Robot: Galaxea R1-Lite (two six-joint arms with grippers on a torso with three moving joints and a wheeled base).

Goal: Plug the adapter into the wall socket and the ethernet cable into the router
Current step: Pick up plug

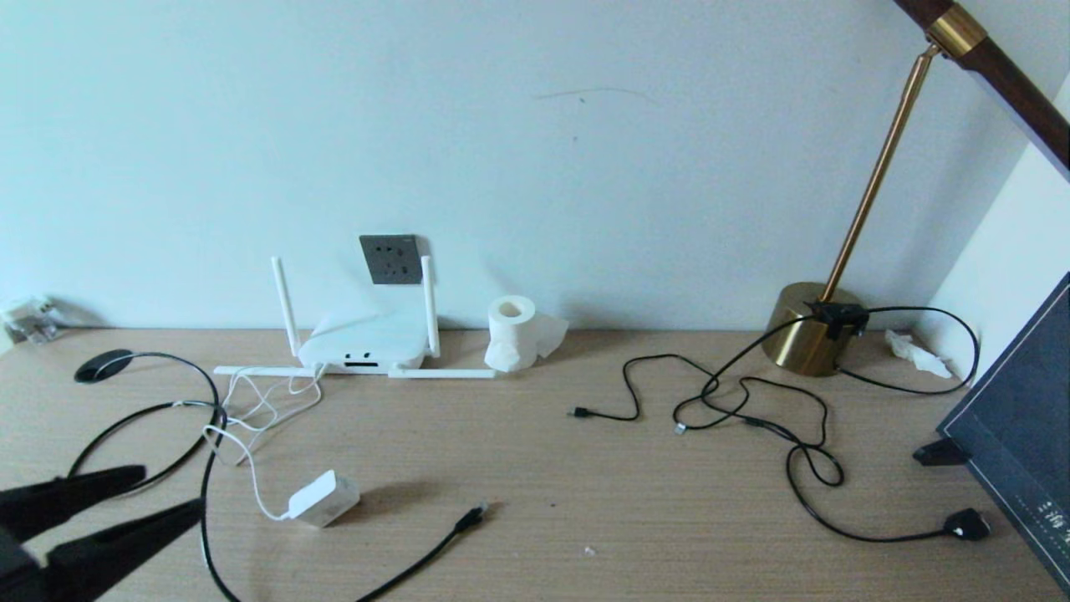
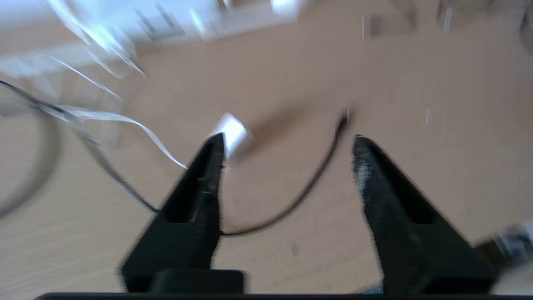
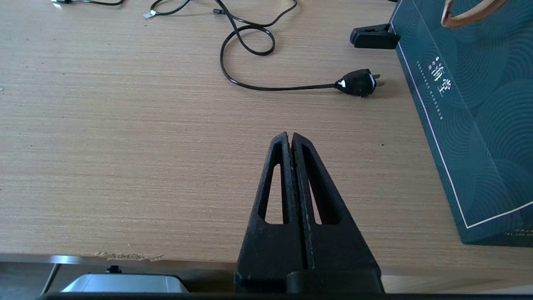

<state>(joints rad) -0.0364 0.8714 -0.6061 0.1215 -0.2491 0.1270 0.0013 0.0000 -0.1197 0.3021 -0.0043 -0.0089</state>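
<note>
White adapter (image 1: pixel 324 498) lies on the desk just beyond the left tool (image 1: pixel 171 492), jaws apart, empty.

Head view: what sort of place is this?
Probably a home or office desk against a wall: a wooden desk, a brass lamp, a router below a wall socket, loose cables.

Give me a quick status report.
Left hand open, near desk's left front; right hand shut, parked. Adapter unplugged on desk, wall socket free. White cord tangled with ethernet cable.
</note>
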